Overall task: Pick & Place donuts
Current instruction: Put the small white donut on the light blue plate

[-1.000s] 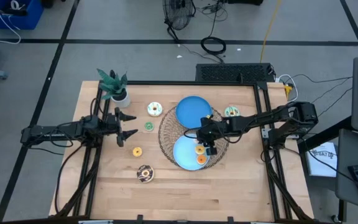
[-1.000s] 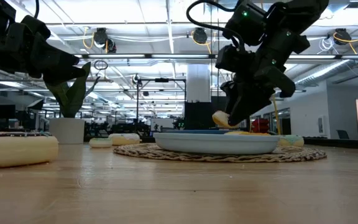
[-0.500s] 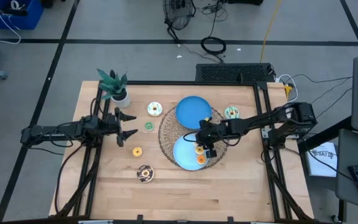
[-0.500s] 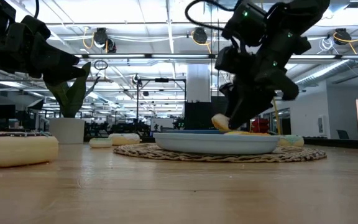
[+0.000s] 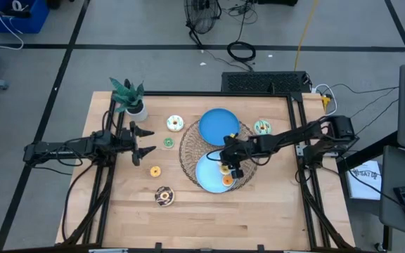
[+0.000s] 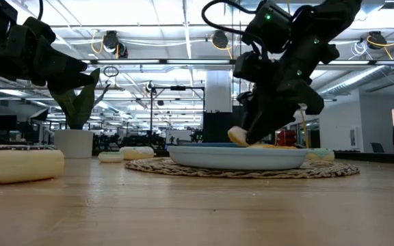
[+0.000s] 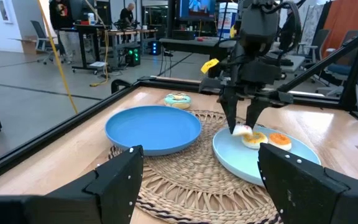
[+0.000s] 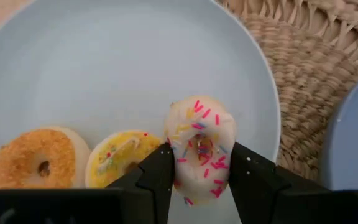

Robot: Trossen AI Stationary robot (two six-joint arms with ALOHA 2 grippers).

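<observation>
My right gripper (image 5: 225,166) hangs over the near light-blue plate (image 5: 204,176) and is shut on a white-iced donut with sprinkles (image 8: 199,144). A yellow donut (image 8: 118,159) and an orange one (image 8: 38,163) lie flat on that plate. Flat on the table lie a white donut (image 5: 174,124), a green one (image 5: 168,143), an orange one (image 5: 155,171), a chocolate one (image 5: 164,196) and a teal one (image 5: 261,126). My left gripper (image 5: 150,141) waits open at the table's left, touching nothing. My right gripper pinches the white sprinkled donut by two opposite outer sides of its ring (image 8: 178,154) between its two fingers. The fingers slant down from the table's right side. The donut stands on edge just over the plate (image 6: 237,136); whether its lower edge touches the plate I cannot tell.
Both plates sit on a round woven mat (image 5: 188,151); the darker blue plate (image 5: 219,125) is on its far side. A potted plant (image 5: 129,97) stands at the far left corner. Bare wood lies along the near edge.
</observation>
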